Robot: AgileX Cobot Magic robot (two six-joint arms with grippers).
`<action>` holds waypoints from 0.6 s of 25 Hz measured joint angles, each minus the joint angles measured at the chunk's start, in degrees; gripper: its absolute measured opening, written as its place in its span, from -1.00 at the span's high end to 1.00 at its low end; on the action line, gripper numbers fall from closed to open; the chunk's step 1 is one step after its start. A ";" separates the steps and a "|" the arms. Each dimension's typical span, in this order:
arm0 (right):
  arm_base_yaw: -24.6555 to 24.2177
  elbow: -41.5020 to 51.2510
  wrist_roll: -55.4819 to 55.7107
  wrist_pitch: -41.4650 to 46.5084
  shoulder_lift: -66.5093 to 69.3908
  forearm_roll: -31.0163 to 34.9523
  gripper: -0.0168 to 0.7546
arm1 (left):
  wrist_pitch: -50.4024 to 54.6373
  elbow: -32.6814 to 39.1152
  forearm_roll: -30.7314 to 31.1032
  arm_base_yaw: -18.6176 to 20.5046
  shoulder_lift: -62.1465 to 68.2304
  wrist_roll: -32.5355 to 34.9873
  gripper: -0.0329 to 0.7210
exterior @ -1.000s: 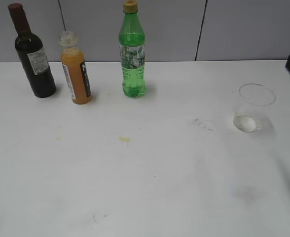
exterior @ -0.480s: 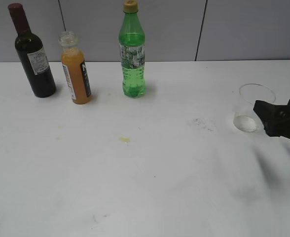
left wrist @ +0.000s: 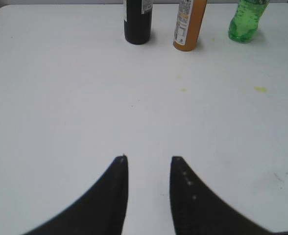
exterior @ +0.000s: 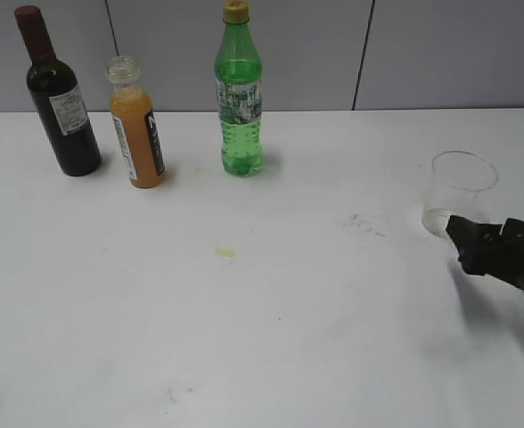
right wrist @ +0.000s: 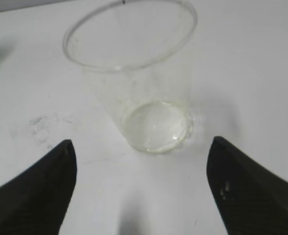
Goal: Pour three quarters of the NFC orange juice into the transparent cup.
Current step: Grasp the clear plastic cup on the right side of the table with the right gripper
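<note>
The NFC orange juice bottle [exterior: 137,125] stands uncapped at the back left, full of orange liquid; it also shows in the left wrist view [left wrist: 189,24]. The transparent cup [exterior: 460,194] stands empty at the right; in the right wrist view [right wrist: 139,73] it is just ahead of the jaws. My right gripper [exterior: 465,242] [right wrist: 141,152] is open wide, low over the table, just in front of the cup and not touching it. My left gripper [left wrist: 148,159] is open and empty over bare table, well short of the bottles; it is out of the exterior view.
A dark wine bottle [exterior: 59,98] stands left of the juice, a taller green bottle [exterior: 239,94] to its right. A grey wall runs behind the table. Small yellow stain [exterior: 225,253] and dark smudges [exterior: 364,223] mark the white tabletop.
My right gripper has come in from the right edge and moved down and left, to just in front of the cup. The bottles and cup have not moved.
</note>
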 joint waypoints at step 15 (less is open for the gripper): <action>0.00 -9.25 -1.85 -0.39 9.61 0.09 -0.70 | 0.00 0.00 0.00 0.00 0.00 0.00 0.28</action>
